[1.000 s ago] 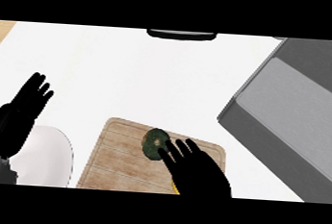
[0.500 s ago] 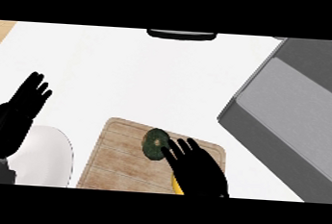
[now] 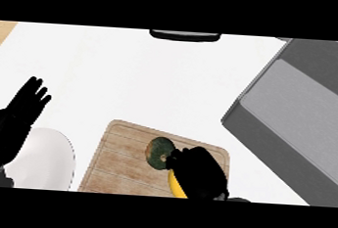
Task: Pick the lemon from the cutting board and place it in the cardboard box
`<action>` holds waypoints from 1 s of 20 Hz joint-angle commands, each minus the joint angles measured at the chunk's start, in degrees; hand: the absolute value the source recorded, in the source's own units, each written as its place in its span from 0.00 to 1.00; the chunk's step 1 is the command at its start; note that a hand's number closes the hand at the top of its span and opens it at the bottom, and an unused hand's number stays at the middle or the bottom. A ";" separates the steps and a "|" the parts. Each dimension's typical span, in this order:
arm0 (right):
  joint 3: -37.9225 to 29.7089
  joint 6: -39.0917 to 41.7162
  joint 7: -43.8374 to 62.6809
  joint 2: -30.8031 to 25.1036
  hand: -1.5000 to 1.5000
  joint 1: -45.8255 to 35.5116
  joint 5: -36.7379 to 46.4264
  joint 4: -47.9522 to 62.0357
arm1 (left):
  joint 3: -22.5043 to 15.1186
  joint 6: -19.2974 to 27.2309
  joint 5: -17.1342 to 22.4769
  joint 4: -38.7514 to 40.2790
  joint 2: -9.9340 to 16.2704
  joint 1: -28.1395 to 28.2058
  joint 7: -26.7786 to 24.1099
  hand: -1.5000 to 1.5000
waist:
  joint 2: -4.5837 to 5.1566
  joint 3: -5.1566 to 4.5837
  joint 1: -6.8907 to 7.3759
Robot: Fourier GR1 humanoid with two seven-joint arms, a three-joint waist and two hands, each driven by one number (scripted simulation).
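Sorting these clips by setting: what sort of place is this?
Probably a kitchen counter: a white countertop with a wooden cutting board carrying a yellow fruit and a greenish round item.

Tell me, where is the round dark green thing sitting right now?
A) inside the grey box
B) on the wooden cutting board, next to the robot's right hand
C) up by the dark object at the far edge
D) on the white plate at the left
B: the round green thing lies on the cutting board, just left of the right hand.

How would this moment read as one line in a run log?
right hand: curled on lemon | cutting board: lemon on it | left hand: open, resting
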 commanded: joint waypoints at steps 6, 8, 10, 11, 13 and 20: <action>-1.39 -3.63 -2.11 1.71 1.00 2.30 3.66 3.02 | 1.00 -1.36 -0.88 5.06 -0.29 -2.00 -2.60 0.50 | 0.26 0.02 -0.15; -6.71 -4.73 -2.16 -0.43 1.00 2.06 2.76 3.42 | -0.75 -0.36 -2.10 0.92 -1.84 1.24 -2.24 0.50 | 0.21 0.03 -0.04; -13.33 -5.90 -1.91 0.52 1.00 -1.05 1.14 8.98 | -0.10 -0.58 -1.14 0.02 -1.03 0.80 -0.78 0.50 | 0.33 0.04 0.21; -13.45 -8.03 -5.21 -3.64 1.00 2.19 1.08 6.34 | 0.92 -1.09 -0.61 0.72 -0.60 0.80 -1.60 0.50 | 0.26 0.04 -0.08; -12.19 -5.35 -2.57 -1.04 1.00 2.18 2.52 5.08 | 0.93 -0.81 -0.94 -0.05 -0.34 0.12 0.42 0.50 | 0.22 0.03 -0.05; -11.74 -10.44 -1.73 -0.60 1.00 3.71 6.83 0.02 | -0.14 -0.22 -2.50 1.47 -1.74 -0.97 -1.00 0.50 | 0.21 0.02 -0.14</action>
